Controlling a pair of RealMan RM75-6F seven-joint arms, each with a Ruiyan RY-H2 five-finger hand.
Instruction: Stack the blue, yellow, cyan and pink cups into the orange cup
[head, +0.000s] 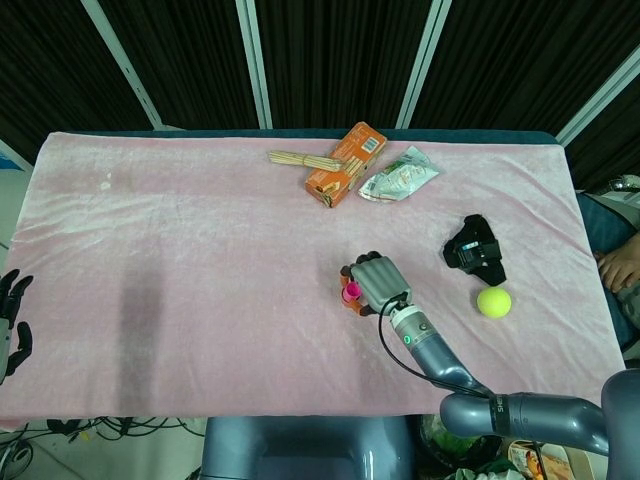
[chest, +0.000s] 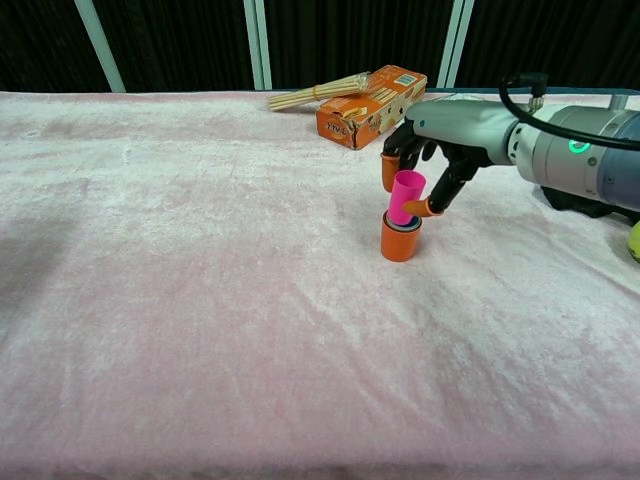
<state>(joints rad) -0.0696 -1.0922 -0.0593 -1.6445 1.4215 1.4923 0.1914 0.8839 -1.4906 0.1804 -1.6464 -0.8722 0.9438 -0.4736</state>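
Your right hand (chest: 425, 160) pinches the pink cup (chest: 405, 197) between thumb and fingertip — its base sits just inside the mouth of the orange cup (chest: 400, 240), tilted slightly, near the middle of the pink cloth (chest: 200, 300). Your left hand (head: 12, 320) hangs off the table's left edge, fingers apart, holding nothing.
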